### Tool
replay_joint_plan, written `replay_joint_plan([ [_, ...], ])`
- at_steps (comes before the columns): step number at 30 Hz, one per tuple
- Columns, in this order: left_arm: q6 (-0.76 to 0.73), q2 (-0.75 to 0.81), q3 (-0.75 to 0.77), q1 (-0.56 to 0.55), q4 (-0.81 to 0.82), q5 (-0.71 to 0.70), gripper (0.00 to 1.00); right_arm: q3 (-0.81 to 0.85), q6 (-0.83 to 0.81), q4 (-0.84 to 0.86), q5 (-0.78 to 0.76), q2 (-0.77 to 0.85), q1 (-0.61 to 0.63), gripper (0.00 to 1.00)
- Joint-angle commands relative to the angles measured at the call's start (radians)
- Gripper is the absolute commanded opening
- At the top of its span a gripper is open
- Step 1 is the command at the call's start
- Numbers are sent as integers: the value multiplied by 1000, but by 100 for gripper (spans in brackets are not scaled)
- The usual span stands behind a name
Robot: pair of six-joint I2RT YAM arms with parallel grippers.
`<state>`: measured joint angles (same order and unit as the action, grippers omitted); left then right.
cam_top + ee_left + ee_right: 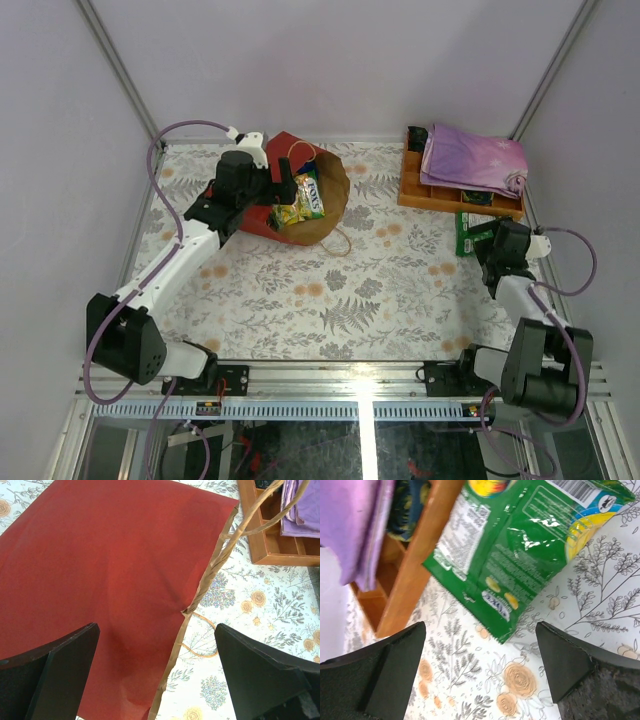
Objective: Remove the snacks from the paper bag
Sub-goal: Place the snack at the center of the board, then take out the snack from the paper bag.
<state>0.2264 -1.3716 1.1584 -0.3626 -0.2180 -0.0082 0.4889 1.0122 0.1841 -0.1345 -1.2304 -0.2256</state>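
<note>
From above, the bag (335, 185) lies sideways holding a green pack (312, 195) marked FOX'S and a yellow pack (285, 213), the tray (440, 201) a cloth (470, 160); my left gripper (156, 630) gapes over red paper; my right gripper (481, 627) gapes by a green packet (520, 565) at the tray.

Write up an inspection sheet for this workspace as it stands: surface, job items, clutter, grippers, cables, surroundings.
Surface: floral-print table, flat.
Job's things: paper bag lies on its side at the far left with its mouth open. A Fox's packet and a yellow pack show in the mouth. A green packet lies on the table beside the tray.
Clutter: orange wooden tray at the far right, with a purple cloth draped over it.
Grippers: left gripper is open above the bag's red side. Right gripper is open, empty and pointed at the green packet.
Cables: a purple cable loops along each arm.
Surroundings: pale walls and metal frame posts.
</note>
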Motion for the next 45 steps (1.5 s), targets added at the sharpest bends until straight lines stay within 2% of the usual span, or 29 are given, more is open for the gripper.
replay_joint_plan([
  [1, -13, -10, 9, 12, 23, 1, 100, 2, -22, 7, -64, 151, 81, 99],
  [5, -9, -19, 7, 21, 26, 9, 100, -8, -26, -3, -254, 251, 295, 99],
  [8, -6, -22, 10, 23, 22, 16, 100, 21, -31, 28, -303, 205, 438, 99],
  [11, -6, -21, 9, 24, 19, 22, 100, 52, -50, 169, -204, 87, 543, 100],
  [13, -7, -17, 9, 24, 17, 18, 100, 86, -50, 271, -123, -16, 606, 97],
  [17, -6, -15, 9, 24, 16, 20, 100, 307, -111, 288, 1, -263, 751, 92],
  [20, -8, -17, 10, 24, 11, 16, 100, 426, -50, 373, 91, -438, 819, 85],
  [24, -9, -14, 11, 24, 6, 13, 100, 566, 73, 445, 158, -636, 839, 78],
  [31, -12, -10, 7, 24, 6, 6, 100, 736, 193, 432, 191, -858, 839, 76],
  [35, -13, -10, 6, 23, 6, 4, 100, 755, 275, 440, 206, -925, 839, 75],
  [45, -15, -9, 7, 23, 4, -1, 100, 804, 345, 397, 144, -1002, 843, 69],
])
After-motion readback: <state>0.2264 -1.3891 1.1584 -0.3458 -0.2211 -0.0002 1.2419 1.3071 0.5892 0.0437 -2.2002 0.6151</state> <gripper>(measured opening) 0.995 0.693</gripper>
